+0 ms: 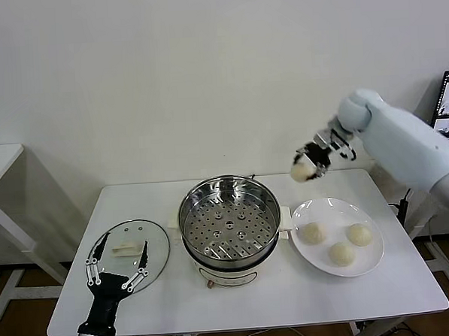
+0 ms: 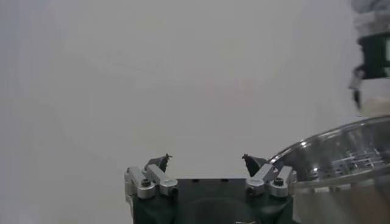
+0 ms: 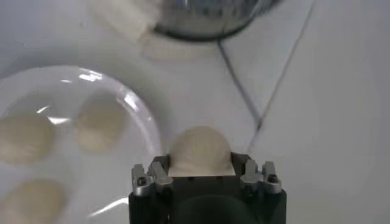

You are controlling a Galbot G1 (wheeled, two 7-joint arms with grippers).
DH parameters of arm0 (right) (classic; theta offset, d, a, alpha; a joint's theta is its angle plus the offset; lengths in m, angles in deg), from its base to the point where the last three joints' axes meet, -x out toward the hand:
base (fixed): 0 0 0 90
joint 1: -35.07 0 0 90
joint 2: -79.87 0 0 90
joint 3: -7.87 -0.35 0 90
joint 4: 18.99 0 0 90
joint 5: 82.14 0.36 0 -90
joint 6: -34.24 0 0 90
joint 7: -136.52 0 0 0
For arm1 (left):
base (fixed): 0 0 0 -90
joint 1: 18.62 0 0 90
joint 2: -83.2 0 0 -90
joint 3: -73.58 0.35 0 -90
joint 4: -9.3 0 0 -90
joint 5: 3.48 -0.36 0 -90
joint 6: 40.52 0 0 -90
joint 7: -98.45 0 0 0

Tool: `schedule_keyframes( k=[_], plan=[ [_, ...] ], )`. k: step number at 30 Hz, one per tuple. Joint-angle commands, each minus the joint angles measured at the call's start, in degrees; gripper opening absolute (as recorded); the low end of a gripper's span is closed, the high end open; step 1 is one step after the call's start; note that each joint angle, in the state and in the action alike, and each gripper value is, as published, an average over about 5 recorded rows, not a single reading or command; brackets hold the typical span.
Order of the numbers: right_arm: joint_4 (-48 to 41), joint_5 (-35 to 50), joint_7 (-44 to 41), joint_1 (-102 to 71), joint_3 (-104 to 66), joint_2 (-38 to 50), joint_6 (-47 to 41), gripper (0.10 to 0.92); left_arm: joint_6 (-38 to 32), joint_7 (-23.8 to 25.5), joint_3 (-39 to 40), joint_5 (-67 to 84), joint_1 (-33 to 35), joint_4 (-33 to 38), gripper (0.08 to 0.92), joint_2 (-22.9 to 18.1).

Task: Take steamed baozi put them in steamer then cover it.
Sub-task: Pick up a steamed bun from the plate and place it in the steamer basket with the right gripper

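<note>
Meanwhile, the right tool (image 1: 309, 166) was clamped on 1 steamed baozi (image 3: 200, 150), held in the air above the far right part of the desk (image 1: 291, 292), beyond the white plate (image 1: 369, 264). 3 more baozi (image 1: 312, 233) lay on that plate, just right of the steamer (image 1: 228, 217), whose perforated tray was bare. The cover (image 1: 155, 247) lay flat on the desk to the steamer's left, with the left tool (image 1: 118, 265) hovering over it, fingers spread wide.
</note>
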Motion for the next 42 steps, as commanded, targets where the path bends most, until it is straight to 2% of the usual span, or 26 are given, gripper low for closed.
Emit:
schedule_keyframes(
  k=[1,9,12,24,38,42],
  plan=[
    [6.40,5.01,-1.93,10.90,7.79,-4.04,9.60,0.689,-0.10,0.05,0.25,-0.01,-0.09,0.18,0.823,-0.01],
    [17.17,0.75,-2.01,7.54,11.53,-6.23,12.44,0.695,-0.60,0.02,-0.07,0.04,-0.18,0.39,0.823,0.00],
    [18.58,-1.88,-1.26,4.81,11.87,-6.92,12.91,0.691,-0.68,0.00,-0.08,0.04,-0.26,0.36,0.823,0.08],
    [11.47,-13.14,1.49,-2.03,9.58,-13.93,15.91,0.687,-0.61,-0.06,-0.28,0.38,-0.25,0.43,0.823,0.44],
    [7.11,-19.76,2.87,-7.11,7.46,-18.00,15.80,0.692,-0.76,-0.31,-0.93,1.31,-0.10,0.57,0.823,0.69],
    [6.64,-20.87,2.82,-8.02,7.12,-18.49,15.23,0.721,-0.74,-0.43,-1.20,1.54,-0.11,0.56,0.823,0.79]
  ],
)
